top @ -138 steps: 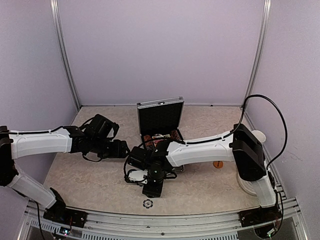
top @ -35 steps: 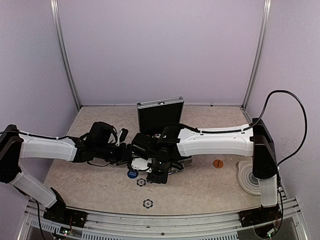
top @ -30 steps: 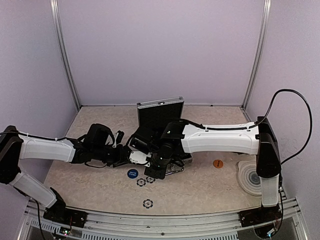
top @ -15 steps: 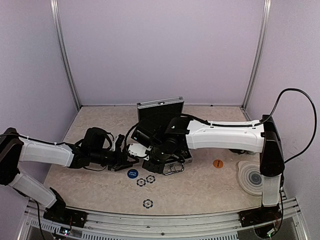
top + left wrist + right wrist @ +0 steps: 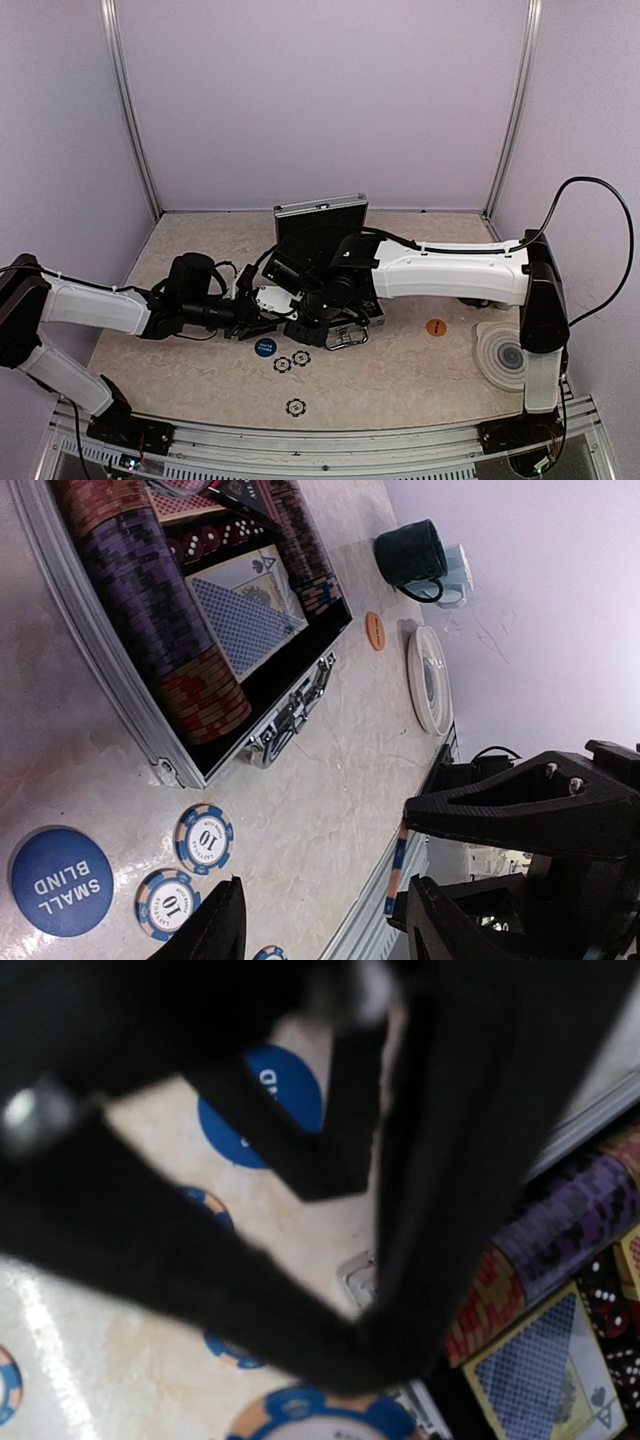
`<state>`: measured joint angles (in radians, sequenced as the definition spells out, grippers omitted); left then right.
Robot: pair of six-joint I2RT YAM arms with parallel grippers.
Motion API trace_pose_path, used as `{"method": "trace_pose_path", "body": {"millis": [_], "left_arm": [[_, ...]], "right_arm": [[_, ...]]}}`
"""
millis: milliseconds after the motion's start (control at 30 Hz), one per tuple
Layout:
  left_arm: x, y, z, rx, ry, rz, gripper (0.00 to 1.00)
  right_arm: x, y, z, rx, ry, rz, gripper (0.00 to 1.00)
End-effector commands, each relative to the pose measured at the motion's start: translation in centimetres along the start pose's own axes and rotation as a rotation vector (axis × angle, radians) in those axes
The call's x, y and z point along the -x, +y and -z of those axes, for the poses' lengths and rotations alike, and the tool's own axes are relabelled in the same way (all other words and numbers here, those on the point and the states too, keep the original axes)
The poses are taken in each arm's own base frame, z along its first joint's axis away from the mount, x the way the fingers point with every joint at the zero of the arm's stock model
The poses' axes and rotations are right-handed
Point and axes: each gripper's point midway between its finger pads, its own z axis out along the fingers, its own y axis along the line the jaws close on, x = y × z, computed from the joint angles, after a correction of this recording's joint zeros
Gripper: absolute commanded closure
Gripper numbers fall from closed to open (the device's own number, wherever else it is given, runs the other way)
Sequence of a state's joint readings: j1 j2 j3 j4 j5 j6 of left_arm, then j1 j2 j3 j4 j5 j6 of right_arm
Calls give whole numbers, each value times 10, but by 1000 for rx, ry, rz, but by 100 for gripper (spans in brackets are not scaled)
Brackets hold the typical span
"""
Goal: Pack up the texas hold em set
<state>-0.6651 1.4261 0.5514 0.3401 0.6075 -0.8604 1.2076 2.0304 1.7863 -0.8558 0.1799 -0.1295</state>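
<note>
Top external view gives us the marbled beige table [image 5: 170, 375] and, on it, the small ribbed silver aluminium case [image 5: 320, 207], open with its lid upright at the far side. Both white arms meet at the case's near left corner. The left gripper [image 5: 325, 920] sits just off that corner, fingers well apart and holding nothing we can see. The right gripper [image 5: 305, 318] hangs over the case's near edge. Blurred black blocks its own camera, but its jaws stand part shut.

Inside the case lie rows of red and dark chips [image 5: 150, 610] and a blue-backed card deck [image 5: 240, 625]. Well right of the case sit a round grey ringed coaster [image 5: 505, 357] and a dark mug [image 5: 410, 552]. Just in front of the case lie a round blue SMALL BLIND button [image 5: 264, 346] and two blue-edged chips [image 5: 283, 364], with a third chip [image 5: 296, 407] farther out. A small orange disc [image 5: 436, 327] lies to the case's right.
</note>
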Motion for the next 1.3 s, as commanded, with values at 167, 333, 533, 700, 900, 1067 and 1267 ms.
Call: {"method": "trace_pose_path", "body": {"millis": [167,333,533,700,900,1067,1267], "left_arm": [[-2,-35,-11,-107,33,-66,47],[-5,-40,-17,-121,53,-74,48],[-8,-43,-23,-137,69,-73,51],[-8,-44,-25,-142,69,-70,58],[-6,-50,-28,-186,66,-54,100],[0,-57,-28,-207,53,-65,100],[34,-83,-37,-139,-3,-259,100]], "right_arm": [[9,-8,14,-13,-49,-14,58],[10,-9,15,-16,-51,-15,58],[11,-9,16,-16,-57,-15,58],[10,-8,15,-13,-55,-16,58],[12,-11,18,-25,-69,-20,58],[6,-16,21,-54,-62,-28,52],[-15,-51,59,-150,-124,-167,5]]}}
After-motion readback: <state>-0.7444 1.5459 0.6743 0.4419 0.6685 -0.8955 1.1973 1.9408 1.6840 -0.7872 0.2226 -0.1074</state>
